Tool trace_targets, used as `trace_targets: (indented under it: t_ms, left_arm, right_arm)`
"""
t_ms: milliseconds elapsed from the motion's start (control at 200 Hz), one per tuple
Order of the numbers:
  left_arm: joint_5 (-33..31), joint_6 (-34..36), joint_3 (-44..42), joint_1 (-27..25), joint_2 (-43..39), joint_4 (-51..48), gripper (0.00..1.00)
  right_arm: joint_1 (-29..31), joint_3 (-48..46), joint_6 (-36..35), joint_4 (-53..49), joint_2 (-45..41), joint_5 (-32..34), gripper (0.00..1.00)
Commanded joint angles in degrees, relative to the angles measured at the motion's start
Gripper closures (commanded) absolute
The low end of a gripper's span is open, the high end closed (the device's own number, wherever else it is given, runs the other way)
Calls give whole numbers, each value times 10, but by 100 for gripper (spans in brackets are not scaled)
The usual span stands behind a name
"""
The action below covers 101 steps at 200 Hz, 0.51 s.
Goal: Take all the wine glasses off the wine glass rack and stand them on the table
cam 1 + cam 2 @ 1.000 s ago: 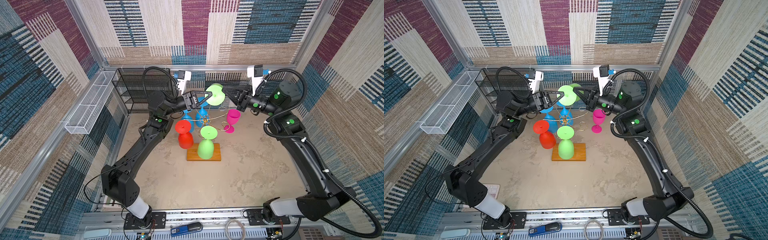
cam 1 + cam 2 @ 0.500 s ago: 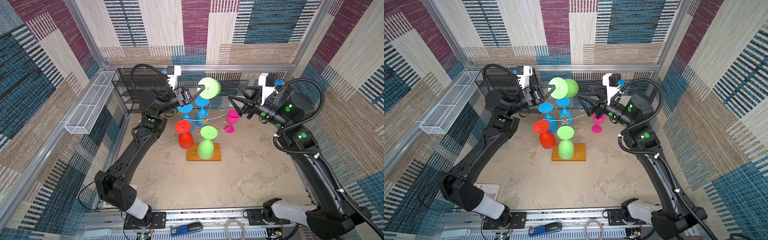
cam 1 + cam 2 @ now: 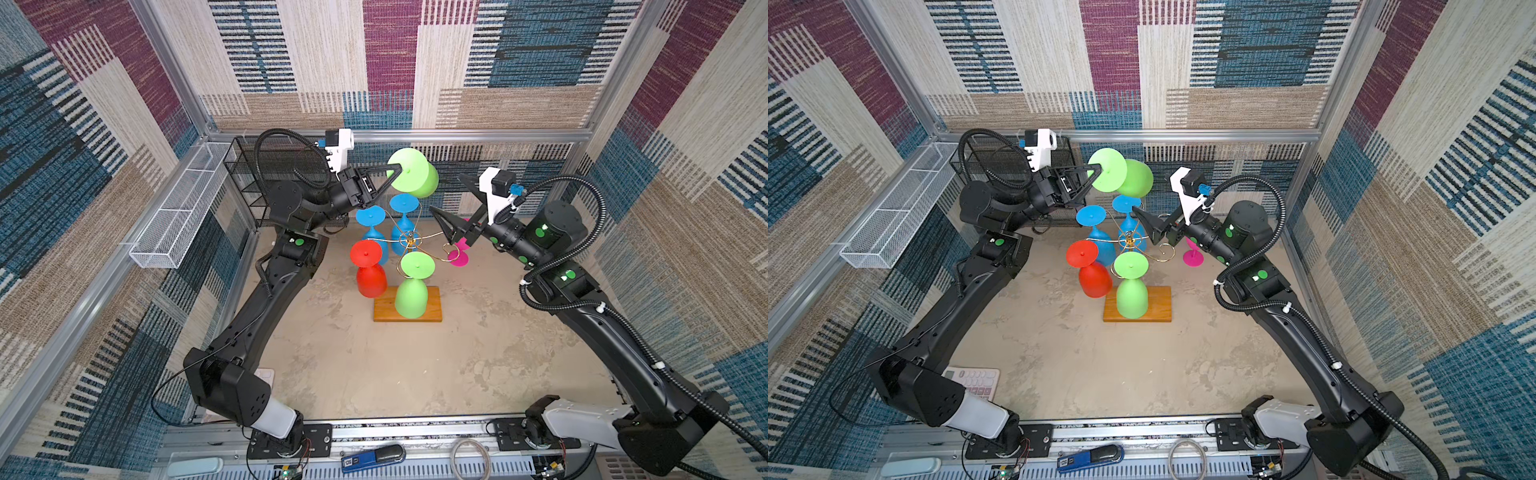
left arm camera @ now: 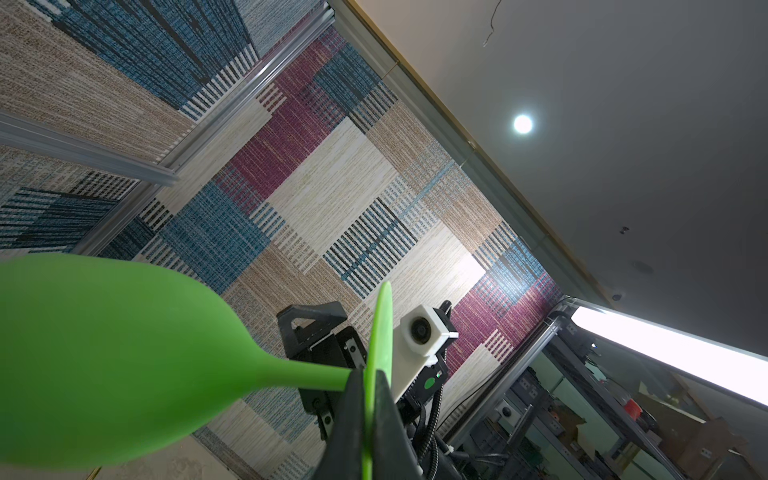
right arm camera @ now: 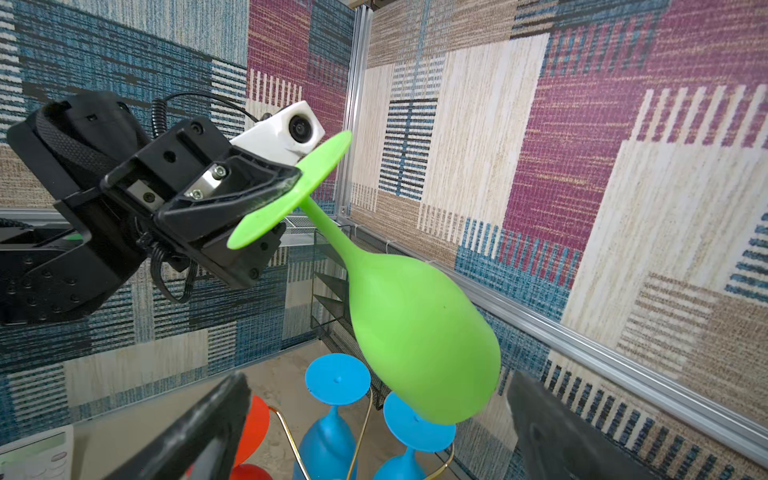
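**Green glass off the rack, not yet put down**

In both top views, at upper centre-left of the frame, the left gripper (image 3: 397,168) was pressed together on the flat foot of the light green wine glass (image 3: 415,174). The left wrist view showed the foot's edge pinched betw. the two black fingers (image 4: 347,436). The glass was in the air with its stem slanting down and its bowl pointing toward the right of the frame. It was above the wine glass rack (image 3: 409,240) and apart from the gold wire arms. So the main step, taking it off, looked done to me.

At the centre, the rack carried a red glass (image 3: 370,278), two blue glasses (image 3: 370,217) and a second green glass (image 3: 411,293), all hanging bowl-down. A pink glass (image 3: 459,255) at centre-right was partly hidden by the right arm; I could not tell if it hung or stood.

At the right, the right gripper (image 3: 446,193) had its jaws spread wide and held nothing. It was near the bowl, w/o touching as far as I could see.

Left to do, approx.: carry the glass away from the rack and set it down.
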Motion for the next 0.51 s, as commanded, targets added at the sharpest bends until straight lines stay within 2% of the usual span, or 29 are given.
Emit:
trace_targets:
  t_ms: [0,285,501]
  left_arm:
    - [-6,-24,-1,3,-3,28,100]
    - [-3,-57,-7,13,-5,49,100]
    - [-7,-70,-14,16,-8,60,100]
  right_arm:
    - [10,3,-51,48,17,40,1]
    - [16,29,-72,87,81,49,1]
    - [18,71,-70,86,130,29,1]
